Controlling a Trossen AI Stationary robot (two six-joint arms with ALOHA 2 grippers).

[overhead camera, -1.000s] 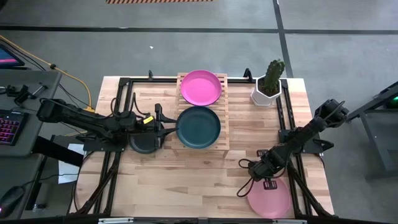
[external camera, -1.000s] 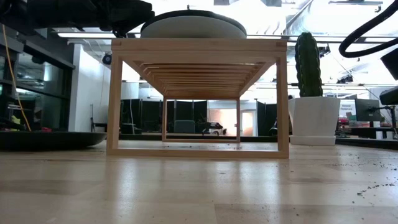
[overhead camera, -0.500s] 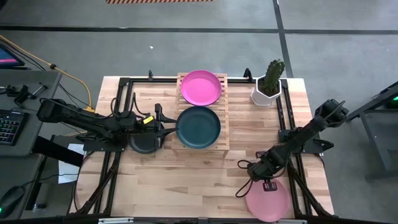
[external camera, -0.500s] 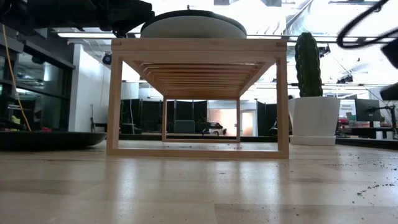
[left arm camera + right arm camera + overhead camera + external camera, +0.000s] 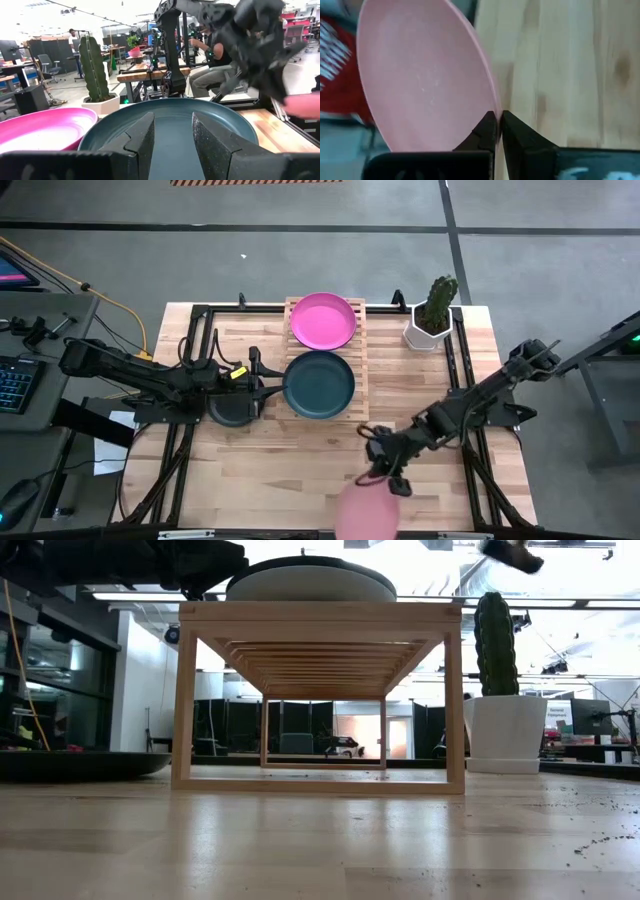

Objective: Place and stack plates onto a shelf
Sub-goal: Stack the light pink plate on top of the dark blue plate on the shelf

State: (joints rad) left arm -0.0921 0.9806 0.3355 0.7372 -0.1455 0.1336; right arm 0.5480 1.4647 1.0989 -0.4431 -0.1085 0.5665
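A salmon pink plate (image 5: 365, 510) hangs over the table's near edge, with my right gripper (image 5: 497, 119) shut on it. The slatted wooden shelf (image 5: 360, 355) carries a magenta plate (image 5: 322, 320) at its far end and a dark teal plate (image 5: 320, 383) at its near end, both lying flat on the slats. My left gripper (image 5: 172, 137) is open and level at the teal plate's left rim; whether it touches the rim I cannot tell. A black plate (image 5: 232, 410) lies on the table under the left arm. My right gripper pinches the pink plate's rim (image 5: 491, 102) between its two fingers, one on the plate's inner face and one on its outer side. The fingers slant down from the table's far right. The plate is lifted clear and tilted, reaching out beyond the fingertips toward the near edge.
A white pot with a cactus (image 5: 432, 315) stands at the far right, beside the shelf. Black arm frames run along the table's left and right sides. Bare wood lies between the shelf and the near edge. People sit at desks (image 5: 220, 65) beyond the table.
My right gripper has risen and swung from the near right corner toward the table's left, tipping up from a steep downward point. The pink plate has come off the table with it and now hangs tilted over the middle of the near edge.
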